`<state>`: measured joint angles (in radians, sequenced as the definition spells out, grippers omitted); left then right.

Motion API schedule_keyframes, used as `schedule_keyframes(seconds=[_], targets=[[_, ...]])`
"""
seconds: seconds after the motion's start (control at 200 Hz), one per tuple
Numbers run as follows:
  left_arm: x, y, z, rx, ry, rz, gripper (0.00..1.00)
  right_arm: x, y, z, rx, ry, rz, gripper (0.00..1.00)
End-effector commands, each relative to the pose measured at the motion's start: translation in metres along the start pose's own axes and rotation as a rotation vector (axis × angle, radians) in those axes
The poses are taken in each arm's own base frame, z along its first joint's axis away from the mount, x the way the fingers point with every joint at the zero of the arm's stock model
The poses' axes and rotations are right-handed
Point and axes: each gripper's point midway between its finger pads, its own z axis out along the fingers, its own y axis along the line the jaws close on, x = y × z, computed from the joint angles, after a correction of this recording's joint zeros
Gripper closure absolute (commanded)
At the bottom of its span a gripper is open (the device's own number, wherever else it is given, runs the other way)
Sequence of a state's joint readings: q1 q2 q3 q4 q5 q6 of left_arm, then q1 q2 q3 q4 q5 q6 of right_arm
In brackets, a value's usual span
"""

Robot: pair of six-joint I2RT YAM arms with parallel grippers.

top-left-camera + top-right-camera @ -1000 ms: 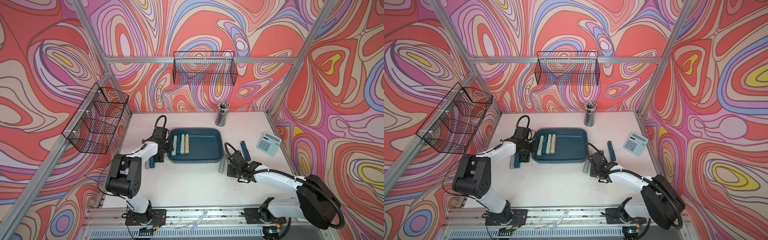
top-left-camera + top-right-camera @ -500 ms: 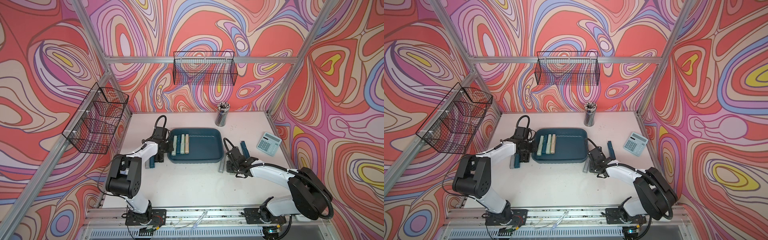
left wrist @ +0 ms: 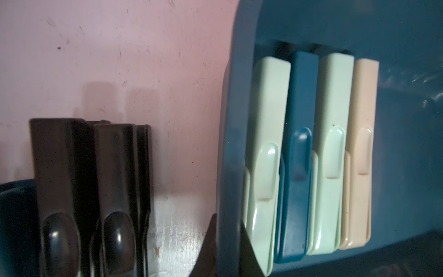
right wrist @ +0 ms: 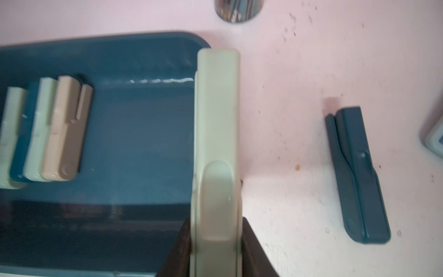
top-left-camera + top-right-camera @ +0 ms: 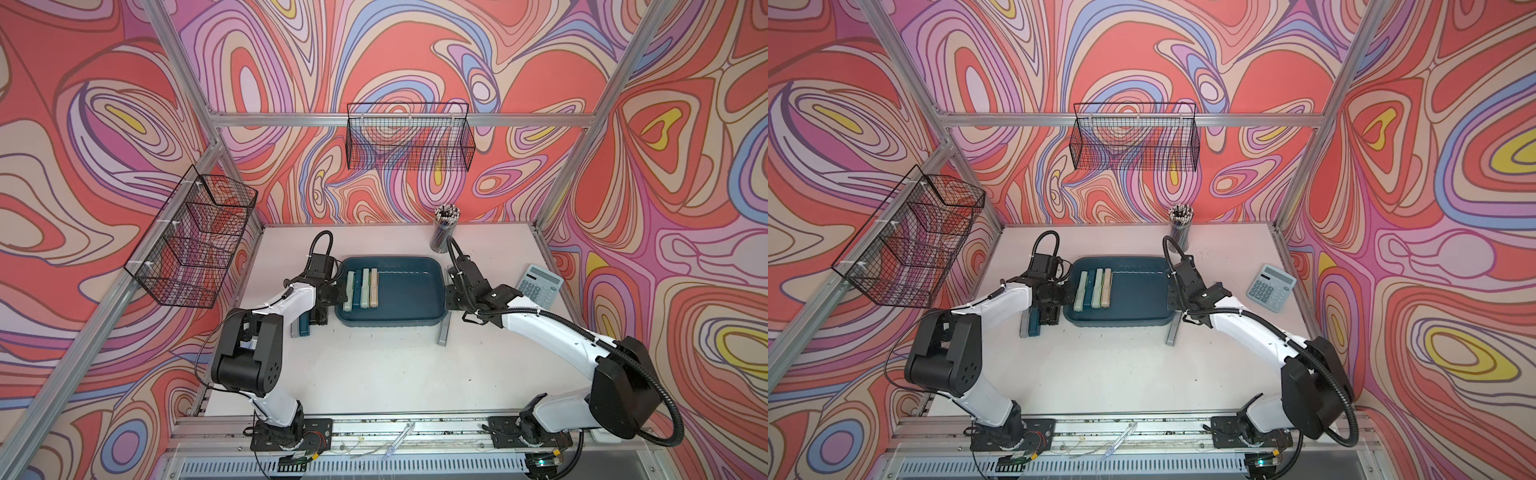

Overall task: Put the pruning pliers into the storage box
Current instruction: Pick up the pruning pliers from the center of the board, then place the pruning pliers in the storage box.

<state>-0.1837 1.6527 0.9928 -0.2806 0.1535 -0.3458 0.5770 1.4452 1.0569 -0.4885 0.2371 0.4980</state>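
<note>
Mint pruning plier [image 4: 217, 144] clamped in right gripper [image 4: 217, 239], over storage box [image 4: 134, 144] edge

glossy, probably plastic storage box [image 5: 390, 323]

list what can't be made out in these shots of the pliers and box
- black pliers: left wrist view, one end of each cut off by the frame edge.
- loose teal plier: hidden behind the right arm in both top views.
- calculator: key labels too small in both top views.
- right gripper hold on the mint plier: covered by that arm in both top views.
</note>
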Motion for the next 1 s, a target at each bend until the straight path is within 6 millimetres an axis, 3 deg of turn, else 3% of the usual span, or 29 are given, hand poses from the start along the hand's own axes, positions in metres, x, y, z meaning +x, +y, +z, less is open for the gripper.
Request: schedule_keyframes(seconds=[0.0, 0.215, 0.24, 0.416, 0.616, 0.992], targets=[[-0.028, -0.019, -0.014, 0.073, -0.093, -0.002, 1.00, -0.012, 0.035, 0.011, -0.079, -0.019, -0.035, 0.77], [-0.027, -0.017, -0.014, 0.065, -0.089, -0.002, 1.00, -0.020, 0.114, 0.052, -0.256, -0.024, -0.010, 0.77], [-0.027, -0.016, -0.014, 0.062, -0.087, -0.001, 1.00, -0.015, 0.119, 0.065, -0.267, -0.011, 0.001, 0.76], [-0.027, -0.016, -0.015, 0.062, -0.092, 0.001, 1.00, -0.006, 0.153, 0.105, -0.335, 0.036, 0.033, 0.75], [-0.025, -0.017, -0.012, 0.070, -0.087, -0.003, 1.00, 0.015, 0.164, 0.138, -0.346, 0.085, 0.076, 0.74], [-0.025, -0.017, -0.011, 0.072, -0.085, -0.004, 1.00, 0.022, 0.176, 0.155, -0.382, 0.112, 0.129, 0.67]])
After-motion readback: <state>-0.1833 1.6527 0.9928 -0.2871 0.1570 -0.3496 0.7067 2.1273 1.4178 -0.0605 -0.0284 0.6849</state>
